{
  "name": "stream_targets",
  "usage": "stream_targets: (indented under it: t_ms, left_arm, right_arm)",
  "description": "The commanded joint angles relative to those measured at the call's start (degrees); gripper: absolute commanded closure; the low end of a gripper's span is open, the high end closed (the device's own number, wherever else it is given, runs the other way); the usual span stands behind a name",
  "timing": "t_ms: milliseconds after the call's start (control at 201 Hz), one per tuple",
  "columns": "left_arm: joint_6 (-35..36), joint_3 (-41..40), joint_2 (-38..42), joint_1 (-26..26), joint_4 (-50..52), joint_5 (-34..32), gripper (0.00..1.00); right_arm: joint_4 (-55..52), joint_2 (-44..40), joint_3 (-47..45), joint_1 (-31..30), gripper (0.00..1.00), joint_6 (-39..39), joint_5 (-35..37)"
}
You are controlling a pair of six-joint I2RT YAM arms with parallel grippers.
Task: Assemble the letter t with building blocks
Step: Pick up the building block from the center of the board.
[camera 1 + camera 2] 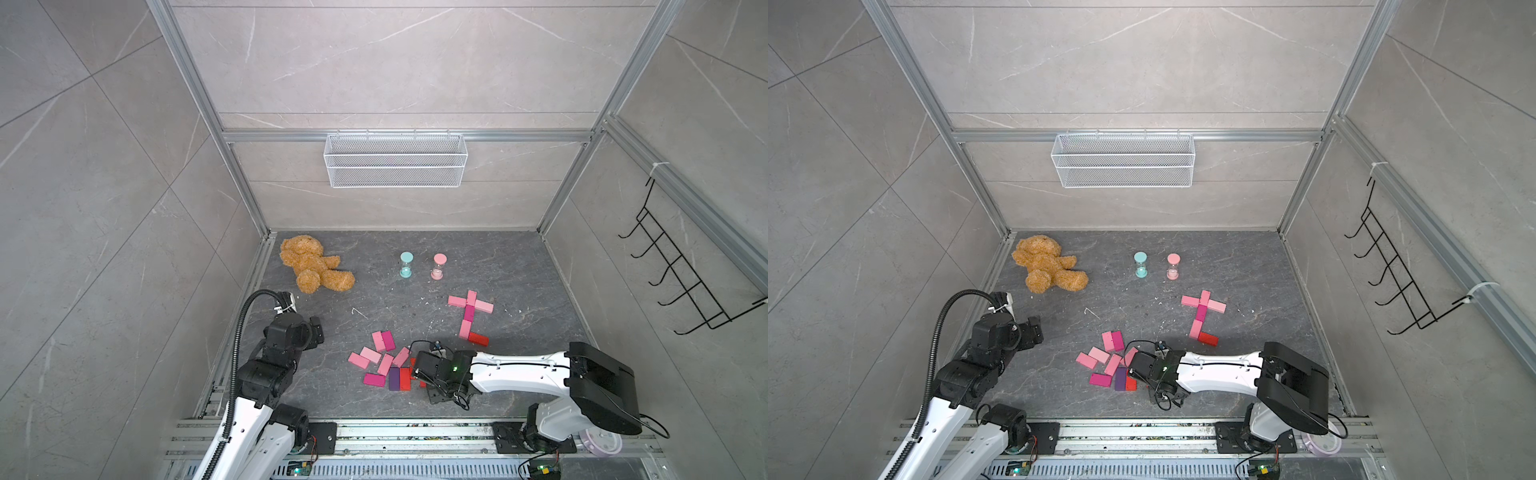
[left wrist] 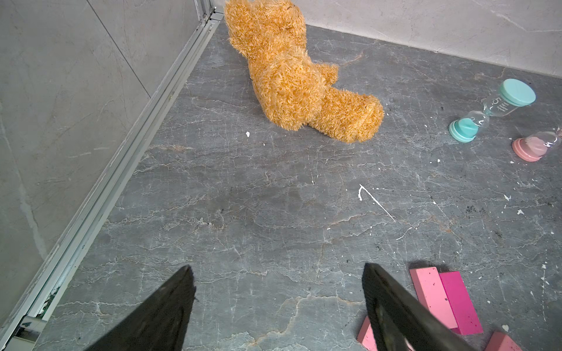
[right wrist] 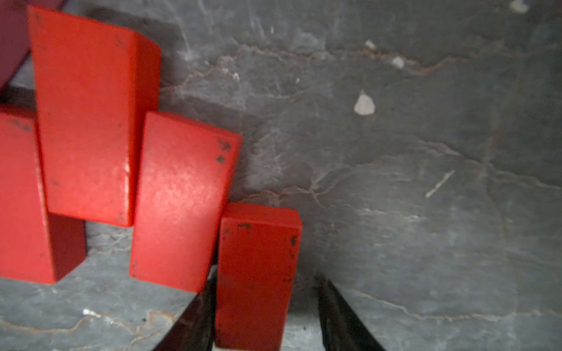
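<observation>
Loose building blocks (image 1: 384, 361) in pink, magenta, purple and red lie in a pile at the front middle of the floor. Further right, pink and magenta blocks form a cross (image 1: 471, 305) with a red block (image 1: 478, 338) at its near end. My right gripper (image 3: 266, 276) is down at the pile's right edge, open, with a red block (image 3: 255, 273) between its fingers. One finger touches the block and a gap shows at the other. Several more red blocks (image 3: 182, 197) lie beside it. My left gripper (image 2: 277, 267) hovers open and empty, left of the pile.
A brown teddy bear (image 1: 313, 270) lies at the back left. A teal hourglass (image 1: 406, 264) and a pink hourglass (image 1: 438, 266) stand at the back middle. A white wire basket (image 1: 395, 160) hangs on the back wall and a black hook rack (image 1: 681, 270) on the right wall.
</observation>
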State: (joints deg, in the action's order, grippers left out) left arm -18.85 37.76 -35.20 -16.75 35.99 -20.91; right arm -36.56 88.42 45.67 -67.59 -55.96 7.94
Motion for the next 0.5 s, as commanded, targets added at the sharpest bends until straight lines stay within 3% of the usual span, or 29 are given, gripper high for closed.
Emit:
stream_targets:
  t_ms: [0, 269, 493]
  left_arm:
    - [0.1, 1.7, 0.1, -0.2, 0.0, -0.4, 0.12]
    - [0.1, 1.7, 0.0, -0.1, 0.0, -0.5, 0.11]
    - [0.1, 1.7, 0.5, -0.1, 0.3, -0.7, 0.11]
  right_arm:
    - [1.0, 2.7, -0.4, 0.5, 0.51, -1.3, 2.4]
    - [-0.3, 1.6, -0.2, 2.0, 0.79, -0.9, 2.5]
    - [-6.2, -2.1, 4.5, 6.1, 0.81, 5.0, 3.8]
